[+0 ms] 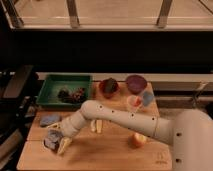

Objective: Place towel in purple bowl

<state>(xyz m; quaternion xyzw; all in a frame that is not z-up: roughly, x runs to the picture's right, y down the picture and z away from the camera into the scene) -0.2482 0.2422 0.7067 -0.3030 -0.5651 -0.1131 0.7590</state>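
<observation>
Claw (59, 140) at front-left of table (110, 156) partly hides towel (49, 144) (grey lump); green tray (67, 77) contents too blurred to name.
</observation>
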